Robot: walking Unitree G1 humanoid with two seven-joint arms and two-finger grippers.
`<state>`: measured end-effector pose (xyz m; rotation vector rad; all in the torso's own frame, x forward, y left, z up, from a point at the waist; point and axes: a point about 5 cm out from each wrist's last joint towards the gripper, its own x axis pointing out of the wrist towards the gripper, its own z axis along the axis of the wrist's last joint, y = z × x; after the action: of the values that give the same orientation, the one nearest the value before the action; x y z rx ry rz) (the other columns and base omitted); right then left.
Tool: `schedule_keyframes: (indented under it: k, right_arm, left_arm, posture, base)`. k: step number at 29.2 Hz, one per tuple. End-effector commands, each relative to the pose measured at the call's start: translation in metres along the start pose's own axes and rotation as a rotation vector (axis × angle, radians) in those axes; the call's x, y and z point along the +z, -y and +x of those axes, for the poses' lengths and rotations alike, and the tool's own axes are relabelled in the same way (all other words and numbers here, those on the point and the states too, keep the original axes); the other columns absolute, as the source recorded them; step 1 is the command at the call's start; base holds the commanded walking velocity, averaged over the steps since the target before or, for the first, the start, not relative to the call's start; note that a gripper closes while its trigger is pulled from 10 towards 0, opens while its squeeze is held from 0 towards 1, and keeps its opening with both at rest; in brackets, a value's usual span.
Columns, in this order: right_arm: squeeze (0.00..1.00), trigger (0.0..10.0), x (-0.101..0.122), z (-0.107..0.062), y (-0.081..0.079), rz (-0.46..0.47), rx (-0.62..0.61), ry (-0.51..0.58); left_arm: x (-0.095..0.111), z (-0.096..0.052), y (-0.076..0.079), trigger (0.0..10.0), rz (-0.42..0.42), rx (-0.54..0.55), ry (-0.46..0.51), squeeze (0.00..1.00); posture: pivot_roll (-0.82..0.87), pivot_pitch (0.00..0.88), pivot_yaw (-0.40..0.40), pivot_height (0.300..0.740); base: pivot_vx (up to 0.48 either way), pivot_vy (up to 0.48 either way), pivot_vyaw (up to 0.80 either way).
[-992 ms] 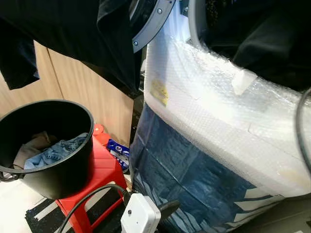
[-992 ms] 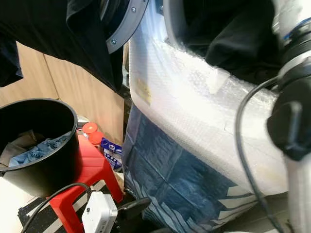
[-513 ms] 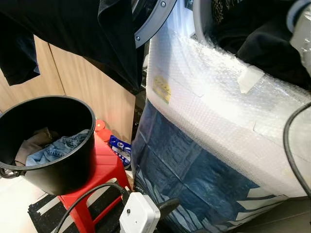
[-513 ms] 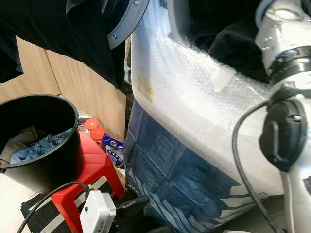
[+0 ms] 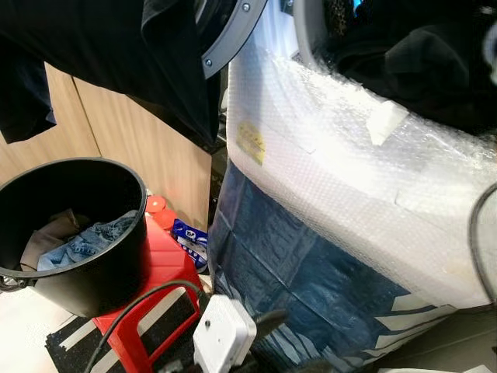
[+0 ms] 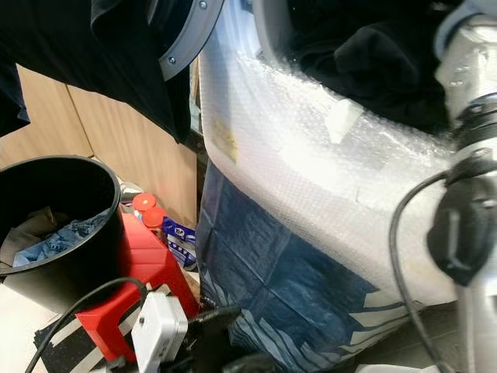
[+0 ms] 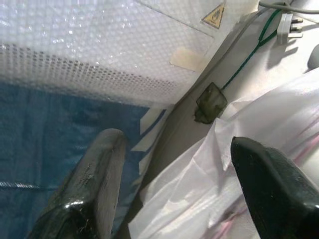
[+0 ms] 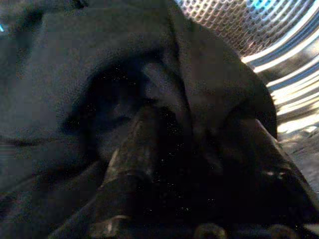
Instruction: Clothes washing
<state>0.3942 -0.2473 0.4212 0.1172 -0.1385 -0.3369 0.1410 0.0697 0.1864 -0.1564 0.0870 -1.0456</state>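
Note:
The washing machine (image 5: 334, 171) is wrapped in bubble wrap, and its grey door (image 5: 233, 35) stands open. A black garment (image 5: 116, 54) hangs over the door. Another black garment (image 5: 419, 62) lies bunched in the drum mouth and spills over the rim. My right arm (image 6: 466, 194) reaches into the drum. There my right gripper (image 8: 194, 129) is open at the black garment (image 8: 99, 64), its fingers (image 8: 134, 149) apart. A black bucket (image 5: 93, 272) with denim clothes (image 5: 85, 241) stands on a red stool (image 5: 167, 264). My left gripper (image 7: 174, 139) hangs low, open with nothing in it.
A white camera with a black cable sits on my left wrist, low in front. Wooden cabinet panels (image 5: 132, 148) stand behind the bucket. Two red-capped bottles (image 6: 144, 203) sit by the stool. A blue tarp (image 5: 311, 280) covers the washer's lower front, with a white plastic bag (image 7: 224, 189) beside it.
The head view has wobbled slightly. My right arm shifted a little left at the drum mouth, then back right. The bucket and the hanging garment have not moved.

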Motion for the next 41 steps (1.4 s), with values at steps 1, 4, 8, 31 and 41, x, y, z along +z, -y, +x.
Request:
schedule_keyframes:
  k: [1,4,8,31,41]
  right_arm:
    - [1.0,10.0,0.003,-0.005,0.001,0.061,-0.02,0.015]
    - [1.0,10.0,0.004,-0.011,-0.003,0.101,-0.044,0.046]
    - [1.0,10.0,0.001,-0.023,-0.009,0.148,-0.073,0.09]
    - [0.0,10.0,-0.051,-0.115,-0.004,0.395,0.438,0.358]
    - [0.0,10.0,-0.132,-0.134,0.007,0.371,0.707,0.197]
  left_arm:
    - [-0.002,0.0,0.0,10.0,-0.019,-0.019,-0.008,0.0]
    - [-0.002,0.002,-0.003,10.0,-0.015,-0.023,-0.008,0.0]
    - [-0.002,0.002,-0.005,10.0,-0.013,-0.029,-0.007,0.0]
    - [0.0,0.002,-0.025,10.0,0.021,-0.024,-0.01,0.0]
    - [-0.003,0.002,-0.041,10.0,0.107,0.032,-0.023,0.0]
  posture:
    - [0.01,0.09,-0.135,0.74]
    - [0.0,0.083,-0.132,0.74]
    - [-0.01,0.074,-0.133,0.74]
    - [-0.02,0.021,-0.084,0.74]
    - [-0.01,0.0,-0.066,0.74]
  base:
    - [0.0,0.0,0.0]
    - [0.0,0.0,0.0]
    - [0.0,0.0,0.0]
    - [0.0,0.0,0.0]
    - [0.0,0.0,0.0]
